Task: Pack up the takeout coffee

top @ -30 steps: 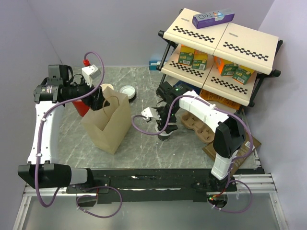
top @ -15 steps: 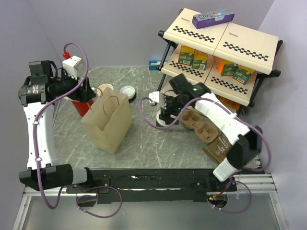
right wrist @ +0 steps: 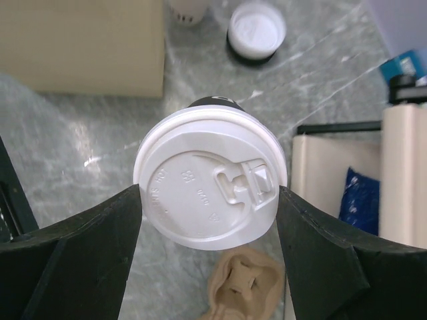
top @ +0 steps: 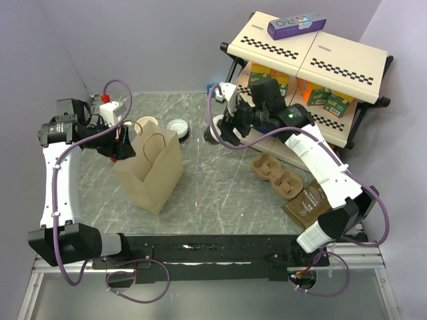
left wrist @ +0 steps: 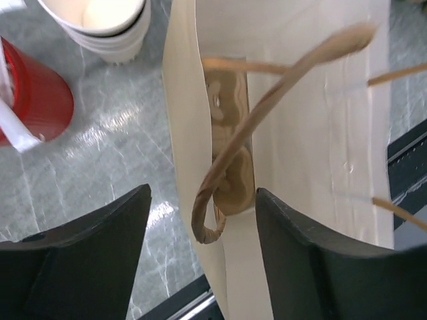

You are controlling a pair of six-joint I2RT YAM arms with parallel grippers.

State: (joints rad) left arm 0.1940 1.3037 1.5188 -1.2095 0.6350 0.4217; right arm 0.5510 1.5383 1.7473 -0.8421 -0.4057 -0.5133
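The takeout coffee (right wrist: 210, 187) has a dark body and a white lid. My right gripper (right wrist: 210, 207) is shut on it and holds it tilted above the table, right of the brown paper bag (top: 152, 170). In the top view the cup (top: 209, 136) and right gripper (top: 220, 131) hang beside the shelf's left end. My left gripper (left wrist: 200, 227) is open. Its jaws straddle the bag's near wall (left wrist: 193, 120) and a handle loop (left wrist: 220, 187). In the top view it (top: 125, 149) sits at the bag's upper left rim.
A stack of cream cups (top: 147, 124) and a red cup (left wrist: 30, 100) stand left of the bag. A black-rimmed white lid (top: 178, 127) lies behind it. A pulp cup carrier (top: 280, 175) lies at right. The shelf (top: 313, 60) stands at the back right.
My right gripper has lifted the coffee from the table near the carrier and carried it back toward the shelf. My left gripper swung out to the left, then back to the bag's rim.
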